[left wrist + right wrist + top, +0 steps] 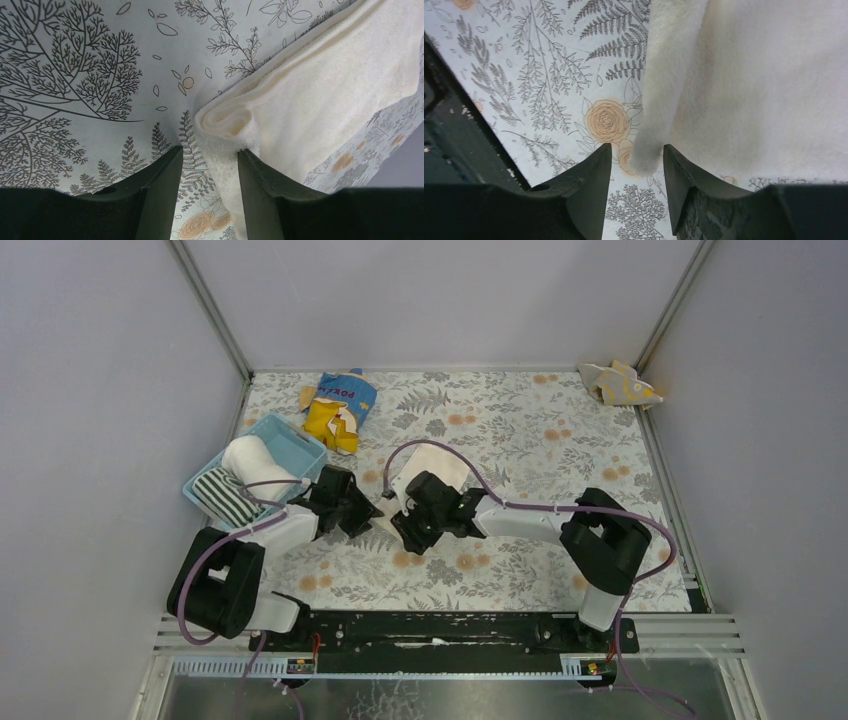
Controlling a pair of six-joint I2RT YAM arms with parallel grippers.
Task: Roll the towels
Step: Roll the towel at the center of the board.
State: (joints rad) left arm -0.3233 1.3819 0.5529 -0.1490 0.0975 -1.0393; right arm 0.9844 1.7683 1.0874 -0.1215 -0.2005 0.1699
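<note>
A cream-white towel (437,466) lies on the floral table, its near edge partly rolled. In the left wrist view, the rolled end (225,117) of this towel (320,85) sits between the jaws of my left gripper (210,149). It rests against the right finger, with a gap to the left one. My right gripper (637,145) stands open around a loose corner of the towel (764,85). In the top view both grippers, left (372,512) and right (403,530), meet at the towel's near edge. A beige towel with yellow marks (620,385) lies at the back right.
A light blue basket (290,445) at the left holds a rolled white towel (258,458) and a striped one (225,497). A blue-and-yellow towel lies behind it. Grey walls enclose the table on three sides.
</note>
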